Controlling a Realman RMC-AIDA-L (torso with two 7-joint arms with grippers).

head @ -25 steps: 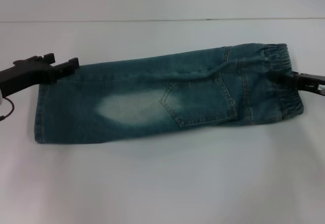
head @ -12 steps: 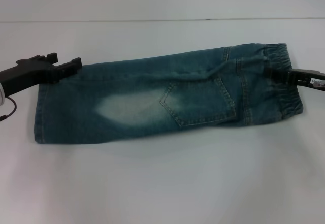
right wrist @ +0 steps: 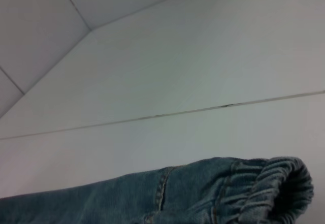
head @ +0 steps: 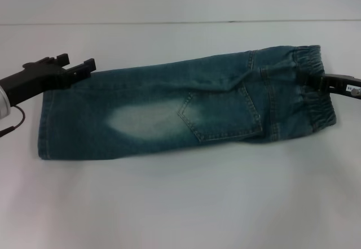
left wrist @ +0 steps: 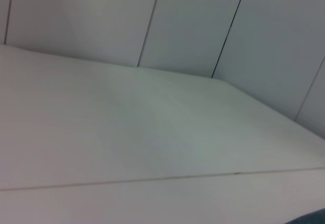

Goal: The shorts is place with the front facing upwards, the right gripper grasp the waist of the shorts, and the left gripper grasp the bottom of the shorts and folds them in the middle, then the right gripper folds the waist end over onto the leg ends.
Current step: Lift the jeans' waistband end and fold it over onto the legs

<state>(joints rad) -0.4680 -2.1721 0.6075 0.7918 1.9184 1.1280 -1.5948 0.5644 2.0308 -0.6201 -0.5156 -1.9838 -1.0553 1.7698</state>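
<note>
Lying folded lengthwise on the white table [head: 180, 204], the shorts [head: 186, 110] are being met by the left gripper [head: 90, 66], jaws apart at the hem corner, while the right gripper [head: 316, 82], white-labelled but unreadable, is clamping the waistband.

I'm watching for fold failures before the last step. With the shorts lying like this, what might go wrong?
The right gripper reaches across the gathered waistband; its hold might slip as it lifts. The shorts already lie doubled lengthwise, so the layers may shift apart in the fold. The left gripper sits at the far corner of the leg ends; if it snags there, it might drag the hems askew.
</note>
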